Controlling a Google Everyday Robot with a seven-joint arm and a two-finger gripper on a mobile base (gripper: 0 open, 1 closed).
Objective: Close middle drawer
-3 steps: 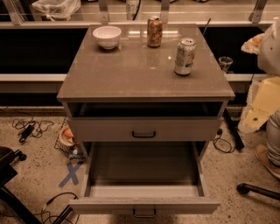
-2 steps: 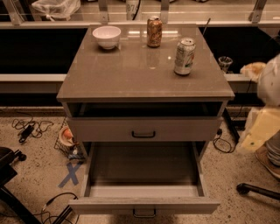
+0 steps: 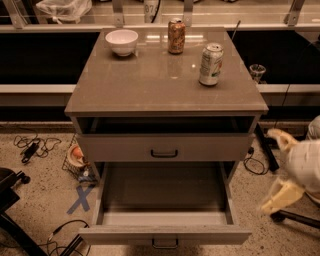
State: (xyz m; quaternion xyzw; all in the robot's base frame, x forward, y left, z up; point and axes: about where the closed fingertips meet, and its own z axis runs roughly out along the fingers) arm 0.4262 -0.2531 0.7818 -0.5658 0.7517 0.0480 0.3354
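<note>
gripper: pale two-finger gripper [image 3: 292,167] low at the right edge, beside the grey-topped cabinet [image 3: 150,85], apart from the drawer; grip state, open
progress: wide pale-grey middle drawer [image 3: 162,200] pulled right out, nothing closed yet, the whole push to come
heading: front faces the camera, long axis side to side, closes straight back

gripper [image 3: 280,167]: pale shape with an unclear outline, low at the right, beside the cabinet [image 3: 165,95]; its arm [image 3: 306,162] is cut by the right edge.
middle drawer [image 3: 165,234]: front and handle [image 3: 165,244] fully in view just above the bottom edge.
cans [image 3: 210,64]: labels unreadable.
bag [image 3: 62,7]: cut by the top edge.
basket [image 3: 75,159]: partly hidden behind the cabinet; contents unclear.
</note>
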